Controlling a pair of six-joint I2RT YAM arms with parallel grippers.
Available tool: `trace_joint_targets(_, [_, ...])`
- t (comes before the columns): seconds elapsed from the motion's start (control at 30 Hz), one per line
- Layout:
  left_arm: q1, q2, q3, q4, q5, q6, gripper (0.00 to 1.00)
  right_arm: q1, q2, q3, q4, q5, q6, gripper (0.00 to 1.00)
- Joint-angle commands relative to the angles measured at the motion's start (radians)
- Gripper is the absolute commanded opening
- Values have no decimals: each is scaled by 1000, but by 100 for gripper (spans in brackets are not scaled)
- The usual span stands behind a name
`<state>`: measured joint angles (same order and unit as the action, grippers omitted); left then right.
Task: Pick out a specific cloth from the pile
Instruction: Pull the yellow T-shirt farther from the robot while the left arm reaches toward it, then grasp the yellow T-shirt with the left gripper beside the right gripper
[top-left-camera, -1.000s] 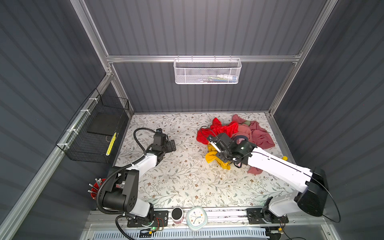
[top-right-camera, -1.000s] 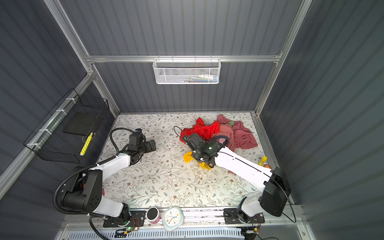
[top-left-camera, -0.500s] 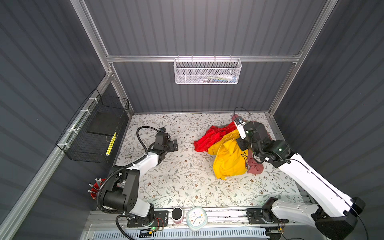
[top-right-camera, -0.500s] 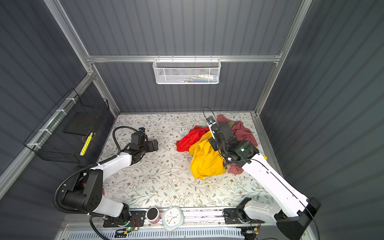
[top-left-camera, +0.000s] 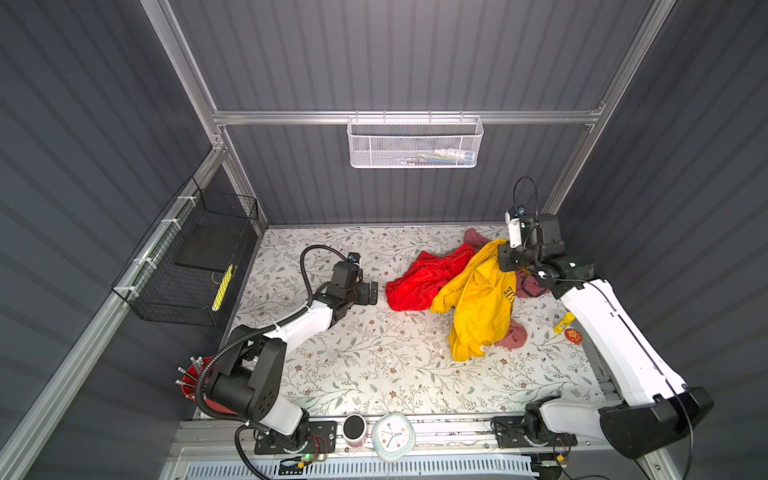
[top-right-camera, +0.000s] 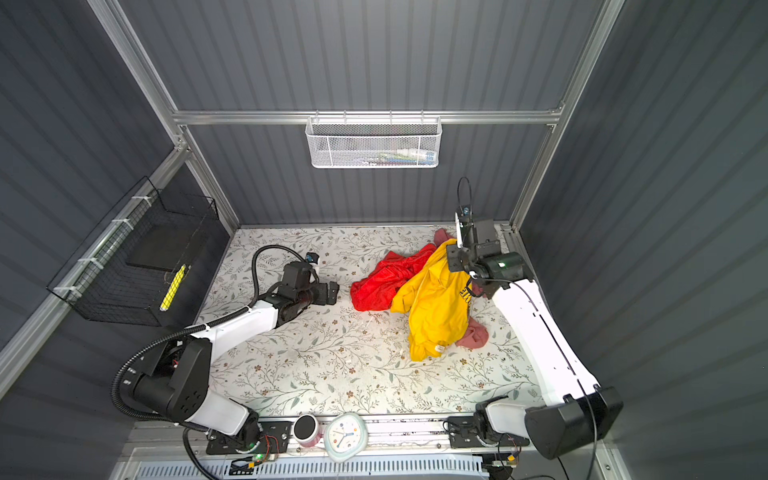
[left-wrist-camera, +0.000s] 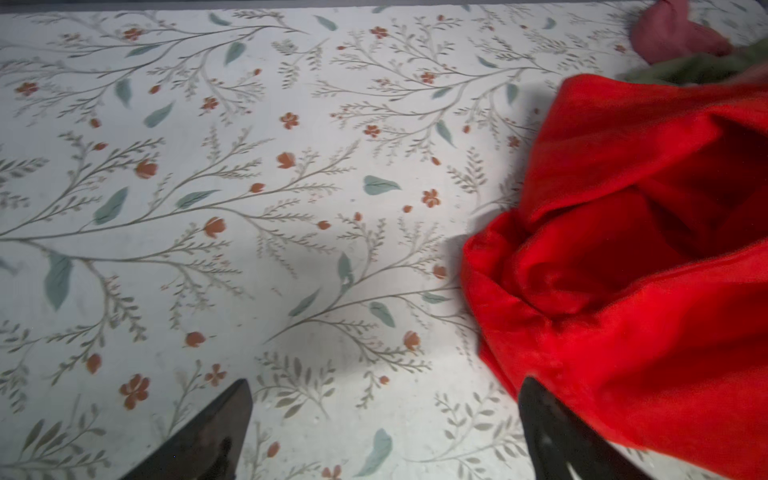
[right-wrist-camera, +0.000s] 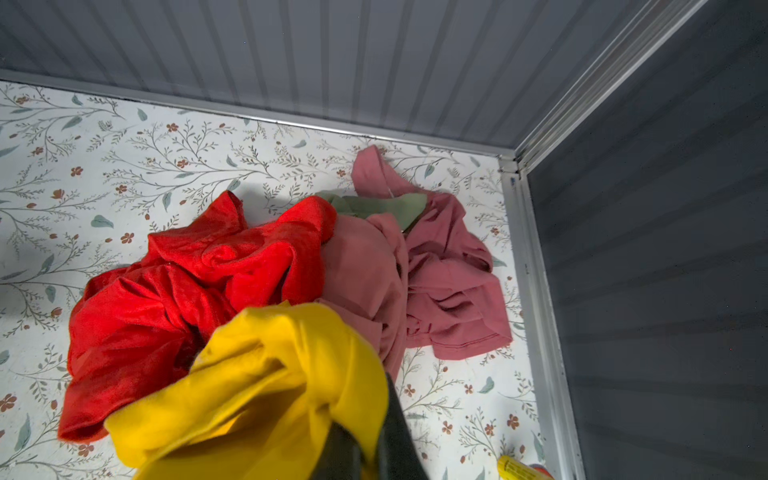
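Mid-extraction: right gripper (top-left-camera: 508, 258) clenched on yellow cloth (top-left-camera: 478, 307) above the back-right pile (top-left-camera: 419, 278), left gripper (top-left-camera: 372, 293) released; next, drag it fully clear.

A white mesh basket (top-left-camera: 415, 143) hangs on the back wall, a black wire basket (top-left-camera: 187, 266) on the left. By the floral worktop's (top-left-camera: 374, 365) front edge, a clock (top-left-camera: 392, 436) sits beside a cup (top-left-camera: 354, 428).

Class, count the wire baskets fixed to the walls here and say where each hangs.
2. A white mesh basket hangs from the rail on the back wall. A black wire basket hangs on the left wall. None seems hidden.
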<state>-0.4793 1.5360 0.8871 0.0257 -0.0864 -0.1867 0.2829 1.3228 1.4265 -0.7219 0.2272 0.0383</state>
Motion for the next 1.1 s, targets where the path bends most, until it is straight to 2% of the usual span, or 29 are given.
trace_joint_targets(0.0, [-60, -26, 43, -28, 97, 28, 100, -4, 35, -32, 55, -119, 79, 0])
trace_joint_targets(0.13, [-145, -73, 70, -63, 199, 2, 100, -17, 83, -103, 134, -213, 155, 0])
trace_joint_targets(0.37, [-289, -130, 113, -125, 289, -66, 100, -45, 177, -102, 174, -311, 213, 0])
trace_joint_targets(0.47, [-324, -104, 148, -124, 383, -124, 100, -55, 197, -106, 189, -327, 233, 0])
trace_joint_targets(0.6, [-392, -20, 240, -196, 448, -143, 100, -69, 201, -119, 214, -350, 248, 0])
trace_joint_targets(0.7, [-432, 21, 236, -164, 458, -204, 99, -85, 194, -144, 252, -365, 250, 0])
trace_joint_targets(0.93, [-521, 98, 258, -130, 352, -321, 99, -126, 194, -173, 309, -416, 234, 0])
trace_joint_targets(1.07, [-536, 167, 278, -58, 377, -392, 98, -143, 202, -176, 349, -460, 233, 0])
